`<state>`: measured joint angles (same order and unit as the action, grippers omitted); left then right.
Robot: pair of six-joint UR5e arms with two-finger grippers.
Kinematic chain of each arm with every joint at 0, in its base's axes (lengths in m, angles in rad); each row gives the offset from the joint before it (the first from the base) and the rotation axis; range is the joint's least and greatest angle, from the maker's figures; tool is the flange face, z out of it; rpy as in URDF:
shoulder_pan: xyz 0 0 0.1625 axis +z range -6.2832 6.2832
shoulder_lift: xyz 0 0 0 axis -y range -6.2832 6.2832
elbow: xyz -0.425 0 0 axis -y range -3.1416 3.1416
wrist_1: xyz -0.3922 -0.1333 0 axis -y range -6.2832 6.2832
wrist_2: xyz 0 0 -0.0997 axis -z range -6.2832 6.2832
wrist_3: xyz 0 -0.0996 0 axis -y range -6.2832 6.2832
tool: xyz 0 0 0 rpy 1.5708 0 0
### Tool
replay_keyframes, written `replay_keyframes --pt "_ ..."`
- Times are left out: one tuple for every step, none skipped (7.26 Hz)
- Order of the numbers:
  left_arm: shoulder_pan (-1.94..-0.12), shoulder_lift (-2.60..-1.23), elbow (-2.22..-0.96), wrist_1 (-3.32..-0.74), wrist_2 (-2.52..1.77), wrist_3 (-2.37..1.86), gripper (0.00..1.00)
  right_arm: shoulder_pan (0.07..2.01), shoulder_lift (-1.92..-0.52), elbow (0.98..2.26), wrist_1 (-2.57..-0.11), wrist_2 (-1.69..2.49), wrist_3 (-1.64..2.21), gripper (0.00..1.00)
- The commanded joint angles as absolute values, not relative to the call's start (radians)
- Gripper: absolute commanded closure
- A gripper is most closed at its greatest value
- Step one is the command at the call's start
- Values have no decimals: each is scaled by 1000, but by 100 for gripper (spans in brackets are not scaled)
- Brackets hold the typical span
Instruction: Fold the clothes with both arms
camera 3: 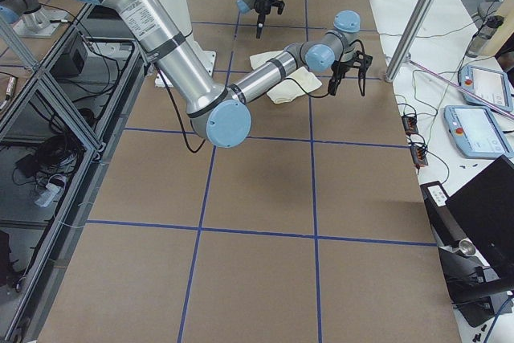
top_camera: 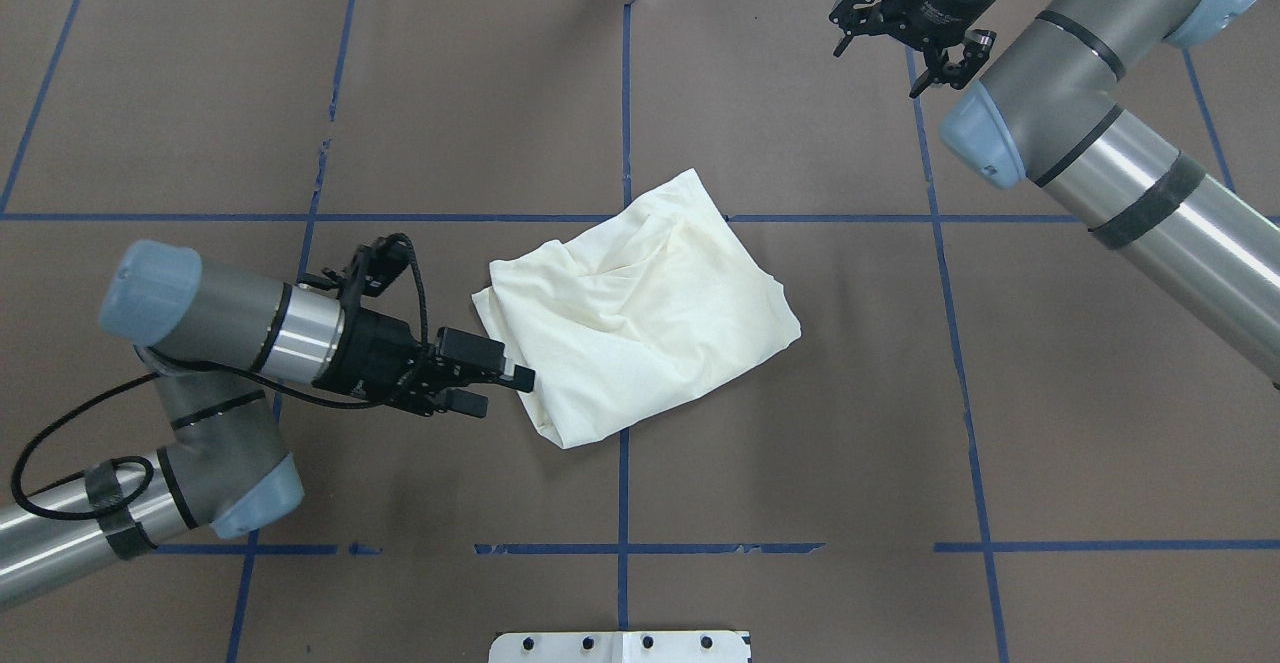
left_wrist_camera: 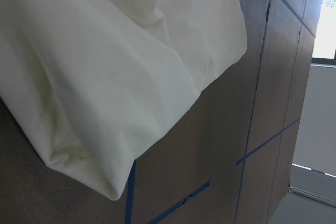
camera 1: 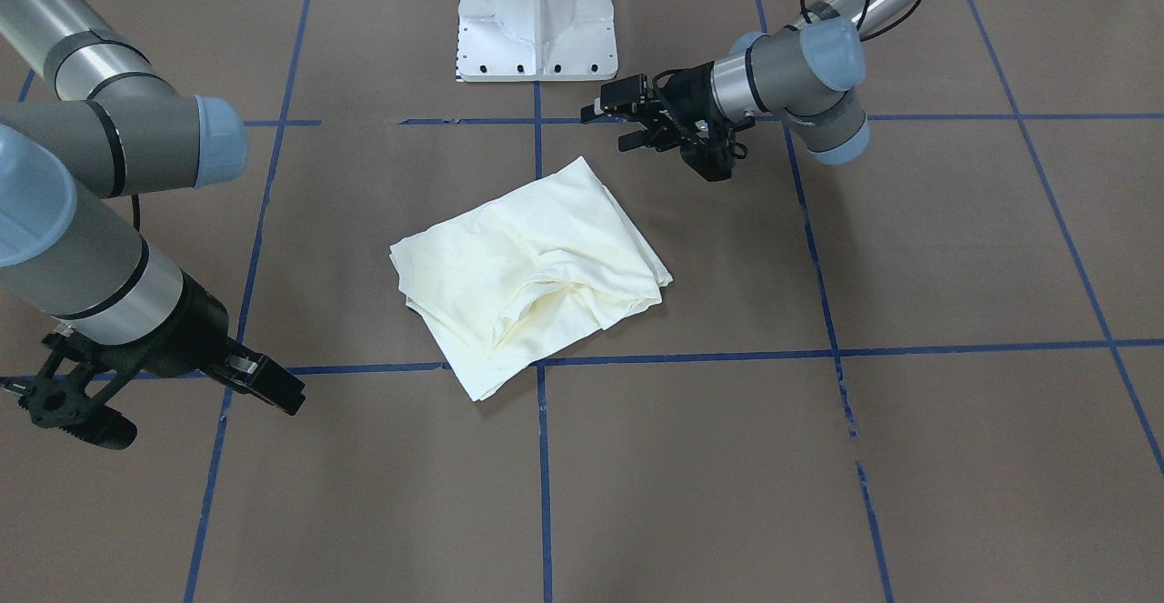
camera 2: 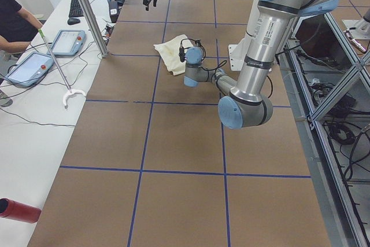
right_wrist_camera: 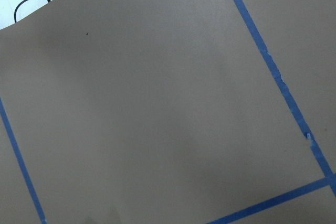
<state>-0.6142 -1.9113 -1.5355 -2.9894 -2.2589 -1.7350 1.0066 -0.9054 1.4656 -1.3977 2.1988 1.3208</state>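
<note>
Folded cream shirt (top_camera: 640, 323) at the centre of the surface (top_camera: 1000, 393); left claw (top_camera: 505, 393) beside it, spread apart; right claw (top_camera: 880, 63), also apart, by the far edge.

I can read nothing for certain. My left arm (camera 2: 263, 50) carries a strip of dark print on its silver tube, just in front of the white pedestal (camera 2: 236, 56). My right arm (camera 3: 161, 38) bears a similar strip beside that pedestal. Both are too small to read. White lettering on my right wrist collar (top_camera: 935, 5), well apart from the pedestal, is blurred.
</note>
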Motion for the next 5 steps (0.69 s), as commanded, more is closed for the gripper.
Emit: replay_keyframes --pt "-786 -1832 -1540 -2976 -2369 -1616 0 971 -911 1502 -1402 2192 1321 0" --pt "-880 -1771 -1536 -2971 -2403 -1486 0 973 -926 1529 -1404 2194 1318 0" --pt "-972 -1726 -1532 -2891 -2404 -1303 0 986 -966 1561 -1405 2194 1263 0" --pt "-1067 -1724 -1532 -2731 -2392 -1102 0 1008 -1021 1583 -1405 2194 1176 0" --pt "-1159 -1724 -1532 -2603 -2313 -910 0 1050 -1066 1585 -1405 2194 1058 0"
